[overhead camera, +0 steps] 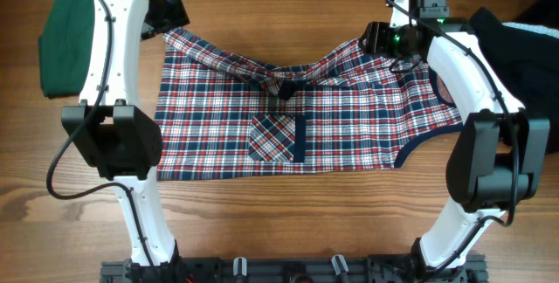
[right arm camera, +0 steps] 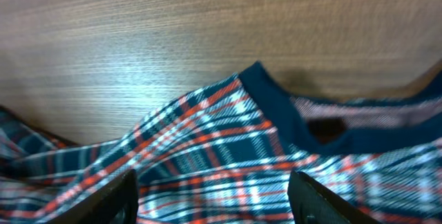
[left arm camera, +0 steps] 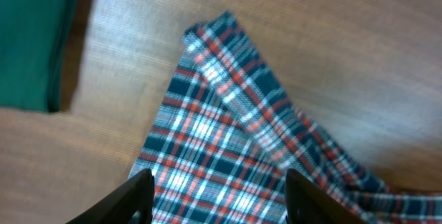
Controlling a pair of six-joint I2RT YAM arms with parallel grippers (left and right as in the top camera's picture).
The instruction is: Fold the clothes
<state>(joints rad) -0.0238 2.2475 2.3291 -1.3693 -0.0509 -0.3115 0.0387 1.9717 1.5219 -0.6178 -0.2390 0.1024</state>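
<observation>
Left gripper [left arm camera: 216,177] and right gripper [right arm camera: 213,175] gape above 1 plaid dress [overhead camera: 341,121].

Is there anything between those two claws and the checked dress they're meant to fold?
Nothing visible. The left gripper and right gripper are open over the far edge of the plaid dress, only its cloth between their fingers. The green garment lies aside, left of it.

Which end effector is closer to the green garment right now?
Left. The left end effector is at a corner of the plaid dress, next to the green garment; the right end effector is at the opposite, navy-trimmed end.
</observation>
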